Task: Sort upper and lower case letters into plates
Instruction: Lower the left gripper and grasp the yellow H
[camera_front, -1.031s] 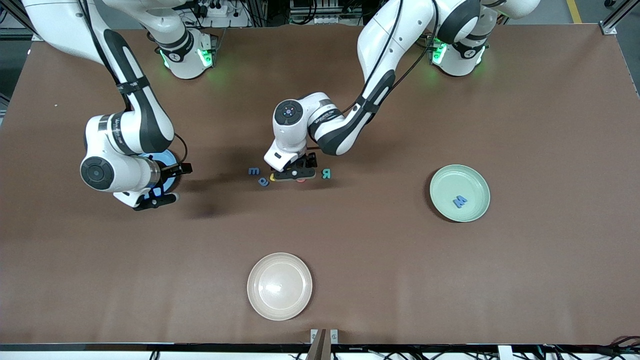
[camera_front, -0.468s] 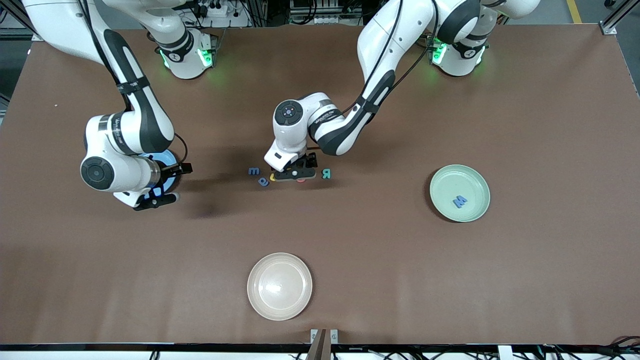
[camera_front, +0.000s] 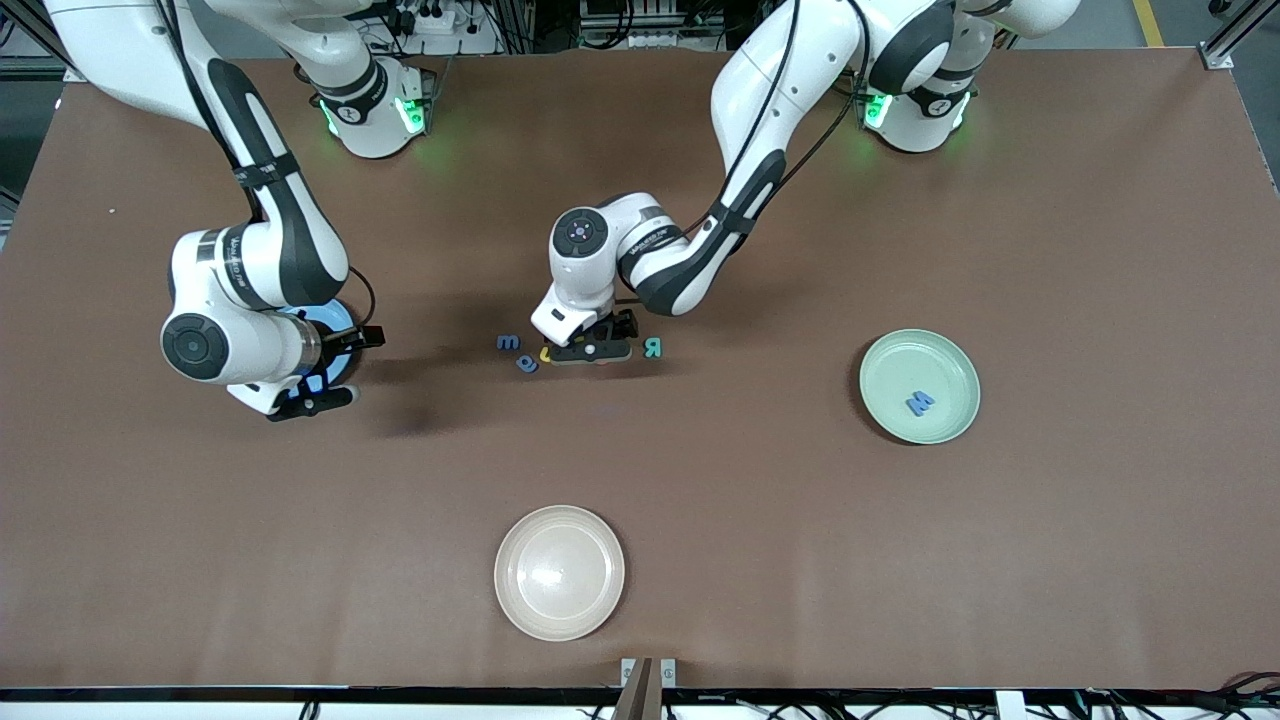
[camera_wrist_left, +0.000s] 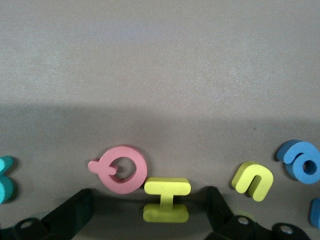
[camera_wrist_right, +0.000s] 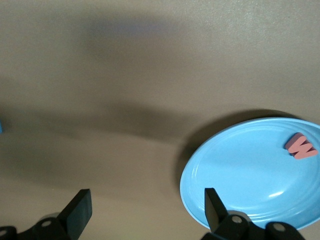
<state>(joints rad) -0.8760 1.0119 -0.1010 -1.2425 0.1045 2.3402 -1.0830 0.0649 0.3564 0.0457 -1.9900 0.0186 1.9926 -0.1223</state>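
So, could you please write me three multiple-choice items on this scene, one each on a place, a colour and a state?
1. Where does the blue letter M lie?
A. In the mint green plate
B. In the cream-beige plate
C. On the bare table

2. What colour is the letter H between the left hand's fingers?
A. Teal
B. Yellow
C. Blue

3. How does the right hand stand over the table beside the light blue plate?
A. Shut on a pink letter
B. Shut on the plate's rim
C. Open and empty

Answers:
1 A: the front view shows the M inside the mint green plate.
2 B: the left wrist view shows a yellow H between the open fingers.
3 C: the right wrist view shows spread fingers with nothing between them; the pink W lies in the plate.
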